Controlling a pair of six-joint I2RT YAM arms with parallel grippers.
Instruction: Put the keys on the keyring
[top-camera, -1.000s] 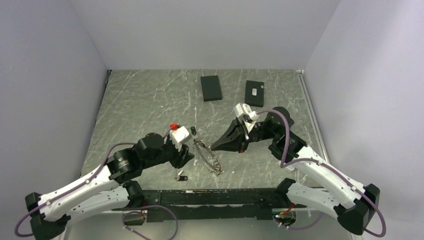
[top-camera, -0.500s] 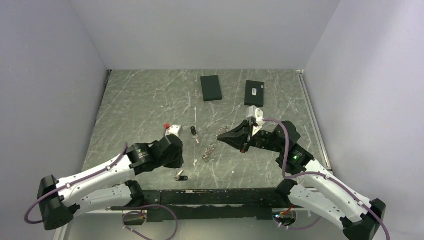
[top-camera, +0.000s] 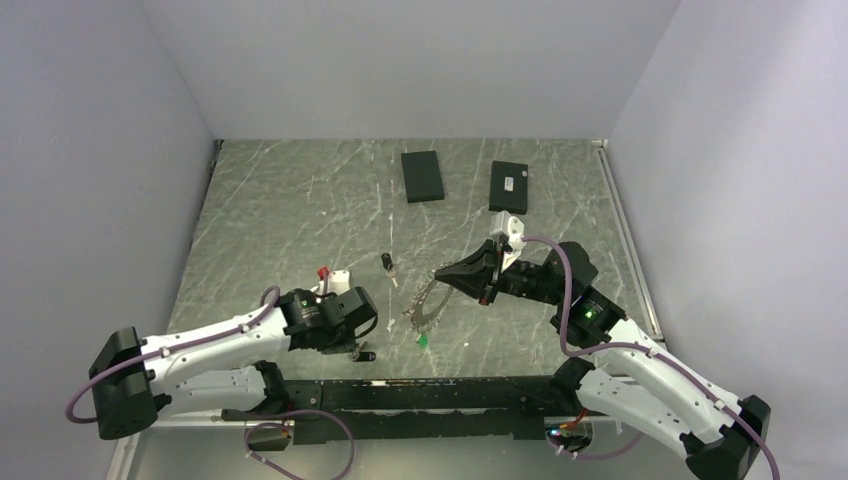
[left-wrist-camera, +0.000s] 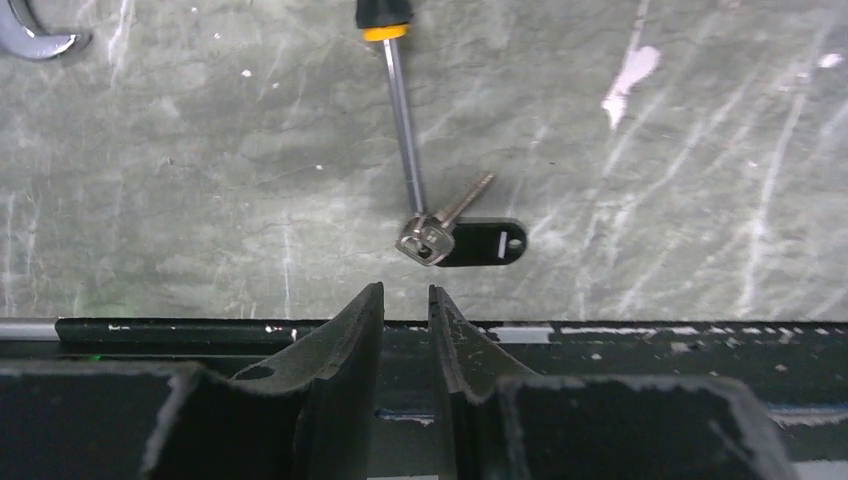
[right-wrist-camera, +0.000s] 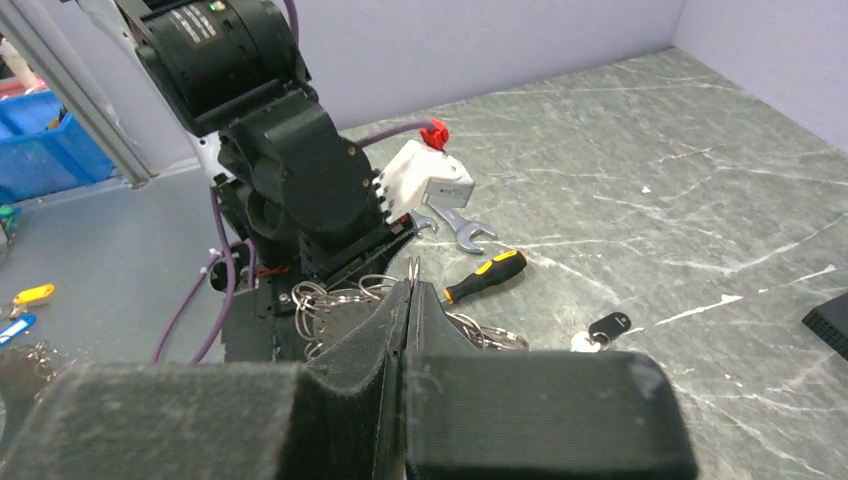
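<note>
Left tool (left-wrist-camera: 405, 290) parted, key (left-wrist-camera: 478, 243) just ahead, right tool (right-wrist-camera: 410, 290) pinching keyring (top-camera: 413, 311)

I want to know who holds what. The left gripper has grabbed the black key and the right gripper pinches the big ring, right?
No. The left wrist view shows the black key lying on the table, ahead of the empty left gripper. The right gripper does pinch the big ring.

I count two keys (top-camera: 388, 262) (left-wrist-camera: 478, 243), one keyring (top-camera: 416, 308), one screwdriver (left-wrist-camera: 402, 130), at least one wrench (left-wrist-camera: 35, 38), and two black boxes (top-camera: 422, 176) (top-camera: 509, 186).
</note>
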